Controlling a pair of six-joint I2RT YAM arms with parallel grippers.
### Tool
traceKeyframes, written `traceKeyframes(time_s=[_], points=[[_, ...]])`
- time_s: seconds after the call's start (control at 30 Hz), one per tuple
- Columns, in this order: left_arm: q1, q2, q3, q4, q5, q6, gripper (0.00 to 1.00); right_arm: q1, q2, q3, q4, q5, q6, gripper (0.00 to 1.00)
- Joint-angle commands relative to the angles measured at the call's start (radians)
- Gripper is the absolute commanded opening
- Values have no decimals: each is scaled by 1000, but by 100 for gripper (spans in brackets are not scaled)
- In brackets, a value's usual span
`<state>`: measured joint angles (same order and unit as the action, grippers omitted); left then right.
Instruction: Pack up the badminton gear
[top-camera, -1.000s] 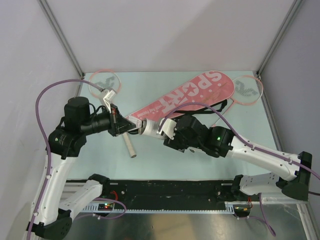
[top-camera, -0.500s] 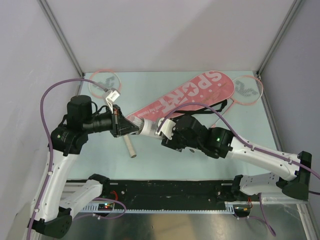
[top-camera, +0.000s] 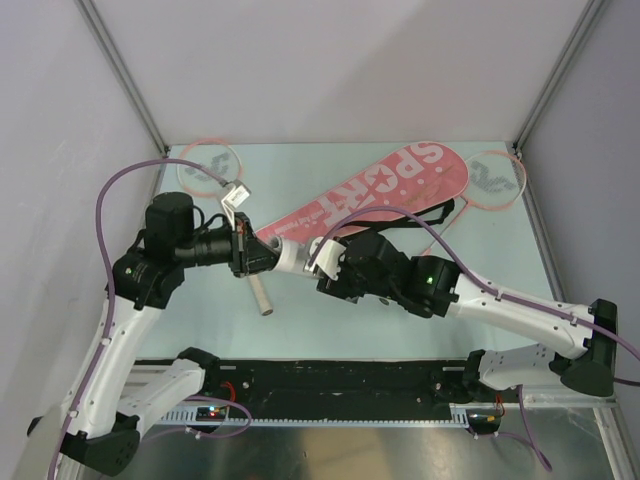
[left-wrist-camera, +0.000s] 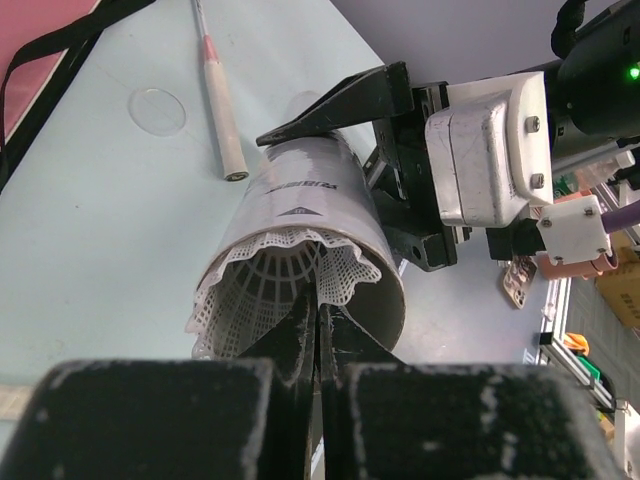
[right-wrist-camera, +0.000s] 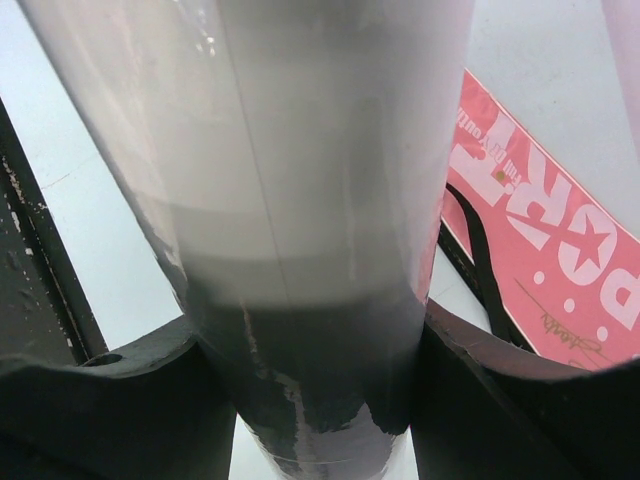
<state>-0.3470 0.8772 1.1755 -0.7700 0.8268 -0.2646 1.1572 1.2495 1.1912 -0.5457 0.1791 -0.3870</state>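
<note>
My right gripper (top-camera: 322, 262) is shut on the long white tube (top-camera: 292, 255) and holds it tilted above the table. The tube fills the right wrist view (right-wrist-camera: 300, 180) between my right gripper's (right-wrist-camera: 310, 400) fingers. My left gripper (top-camera: 262, 256) is at the tube's open mouth, shut on the skirt of the white shuttlecock (left-wrist-camera: 262, 290). The shuttlecock sits partly inside the tube (left-wrist-camera: 310, 205), with my left gripper (left-wrist-camera: 318, 315) pinching its edge. The pink SPORT bag (top-camera: 400, 185) lies diagonally behind. One racket (top-camera: 207, 165) lies at the back left, its handle (top-camera: 260, 297) under the arms. The other racket (top-camera: 497, 178) lies at the back right.
The bag's black strap (top-camera: 440, 212) trails beside the right arm and shows in the right wrist view (right-wrist-camera: 482, 262). The racket handle (left-wrist-camera: 222, 125) lies on the table below the tube. Grey walls close in the table on three sides.
My left gripper has moved right with the shuttlecock, from a small gap away up to the tube's mouth. The right arm has shifted slightly left with the tube.
</note>
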Motion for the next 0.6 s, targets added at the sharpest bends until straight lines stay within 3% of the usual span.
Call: traceKeyframes(time_s=[0.0, 0.37, 0.57], points=[[-17, 0, -17, 52, 31, -18, 0, 14, -1, 12, 118, 22, -19, 59], [-27, 11, -41, 74, 35, -20, 1, 13, 10, 10, 143, 20, -17, 59], [-27, 8, -46, 77, 23, -19, 19, 15, 18, 11, 149, 16, -13, 59]])
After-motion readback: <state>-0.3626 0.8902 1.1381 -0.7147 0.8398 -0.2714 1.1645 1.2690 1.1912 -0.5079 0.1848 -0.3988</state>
